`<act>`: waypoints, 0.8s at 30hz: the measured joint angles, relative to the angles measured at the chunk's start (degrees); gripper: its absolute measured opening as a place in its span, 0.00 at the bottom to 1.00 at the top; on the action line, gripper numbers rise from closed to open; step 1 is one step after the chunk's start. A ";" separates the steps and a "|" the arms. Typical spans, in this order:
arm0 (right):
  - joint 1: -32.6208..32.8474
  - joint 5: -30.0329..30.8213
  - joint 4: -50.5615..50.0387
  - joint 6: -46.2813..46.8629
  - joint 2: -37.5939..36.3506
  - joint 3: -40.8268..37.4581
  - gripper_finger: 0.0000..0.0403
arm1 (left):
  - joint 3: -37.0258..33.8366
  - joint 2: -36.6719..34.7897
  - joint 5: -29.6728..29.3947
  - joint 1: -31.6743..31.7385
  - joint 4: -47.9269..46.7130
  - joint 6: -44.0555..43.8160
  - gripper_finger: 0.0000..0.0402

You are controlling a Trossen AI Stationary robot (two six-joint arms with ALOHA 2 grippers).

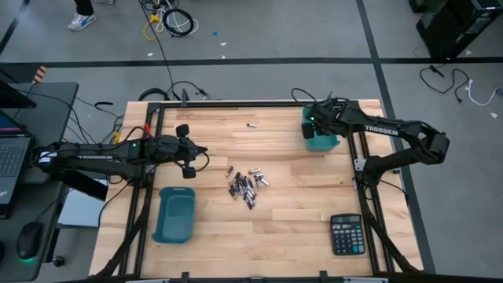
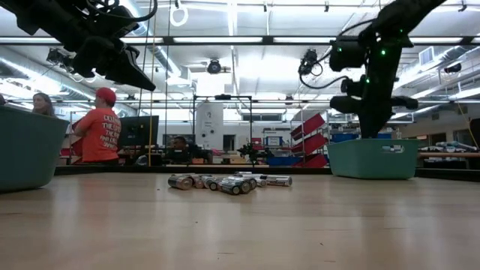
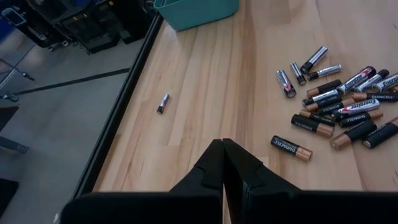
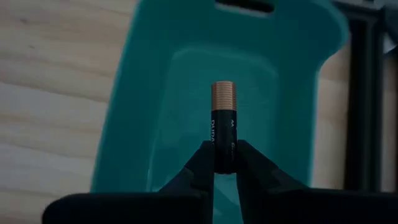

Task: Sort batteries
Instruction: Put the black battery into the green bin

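The right gripper (image 4: 224, 163) is hanging over the far-right teal bin (image 4: 161, 112), its fingers pinching one copper-topped battery (image 4: 223, 127) by its black end. The left gripper (image 3: 222, 163) is hovering above bare table (image 3: 205, 81) with its fingers pressed together, holding nothing. The remaining batteries (image 1: 247, 186) are lying heaped mid-table, one stray cell (image 1: 251, 125) sitting well apart near the far edge.

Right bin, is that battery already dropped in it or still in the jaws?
Still in the jaws. The right gripper is shut on the battery, holding it over the right bin; none lies in the part of the bin that shows.
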 joint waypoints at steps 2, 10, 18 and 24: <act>-0.55 -0.85 2.29 -0.03 0.82 -0.88 0.10 | 0.00 0.00 0.00 0.00 0.00 0.00 0.00; -3.05 -0.93 4.64 -0.14 4.25 -2.25 0.10 | 0.00 0.00 0.00 0.00 -0.70 -0.59 0.01; -4.11 -0.94 5.68 -1.03 6.83 -2.25 0.10 | 0.00 0.00 0.00 0.00 -0.72 -0.61 0.01; -4.39 -0.94 5.98 -2.11 6.86 -2.25 0.10 | 0.00 0.00 0.00 0.01 -0.96 -0.63 0.01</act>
